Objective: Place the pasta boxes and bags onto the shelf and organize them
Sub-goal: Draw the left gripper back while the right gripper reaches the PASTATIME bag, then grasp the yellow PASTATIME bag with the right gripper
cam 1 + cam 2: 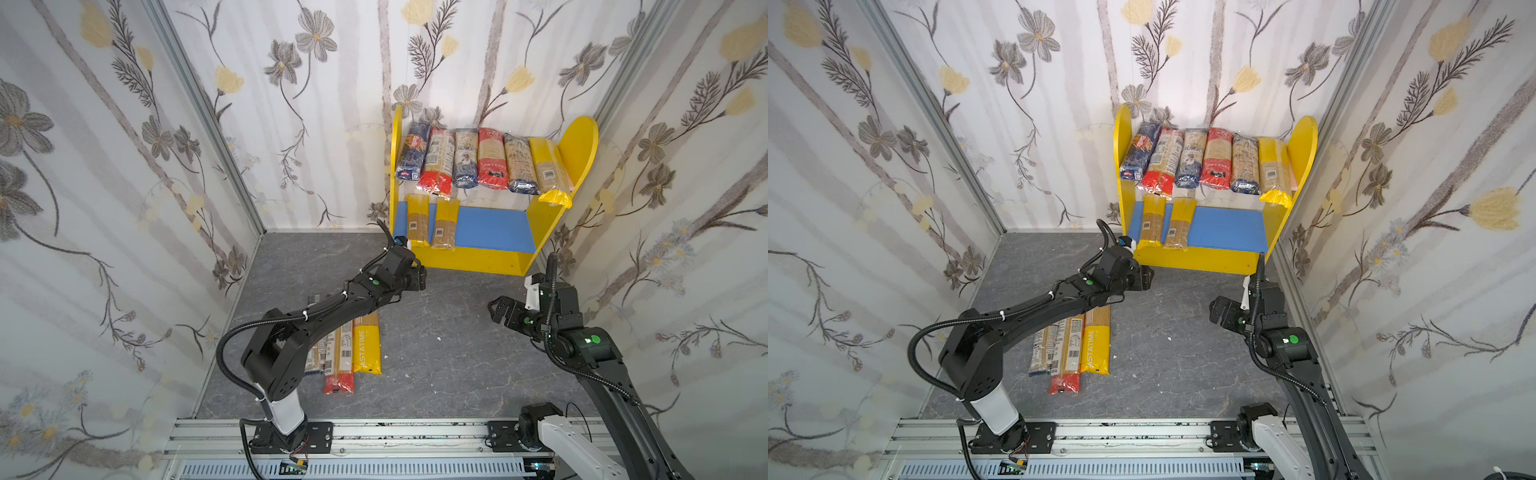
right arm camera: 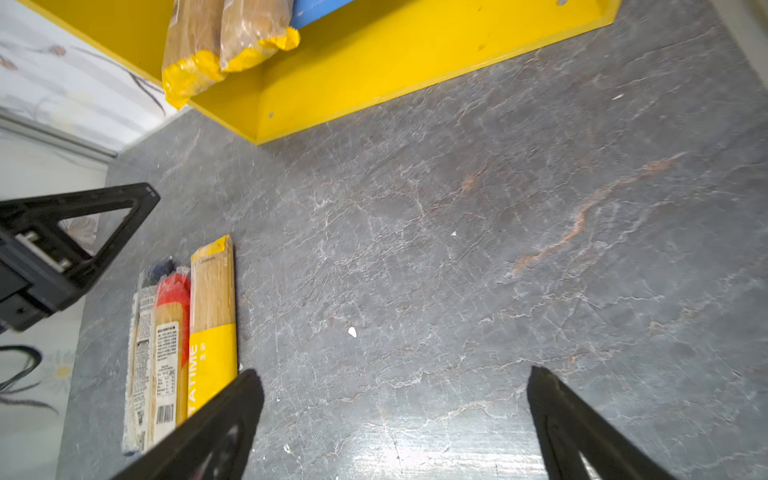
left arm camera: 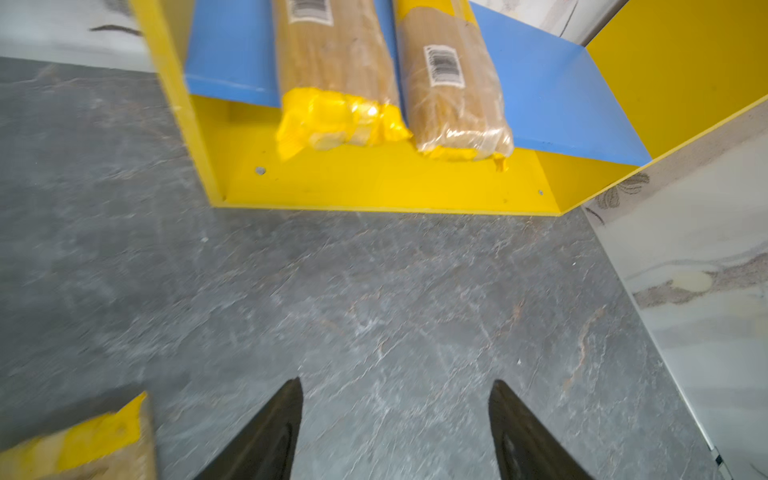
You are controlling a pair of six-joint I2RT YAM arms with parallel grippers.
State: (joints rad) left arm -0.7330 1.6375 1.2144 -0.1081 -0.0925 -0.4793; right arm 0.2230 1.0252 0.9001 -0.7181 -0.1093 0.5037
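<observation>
L end effector nr yellow-ended packets

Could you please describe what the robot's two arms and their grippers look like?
The left arm and right arm are both matt black, each with a white link near the base and a round green dot on a joint. A black ribbed cable conduit runs along each, fastened with white ties. The left gripper and right gripper have black tapering fingers with triangular cut-outs.
</observation>
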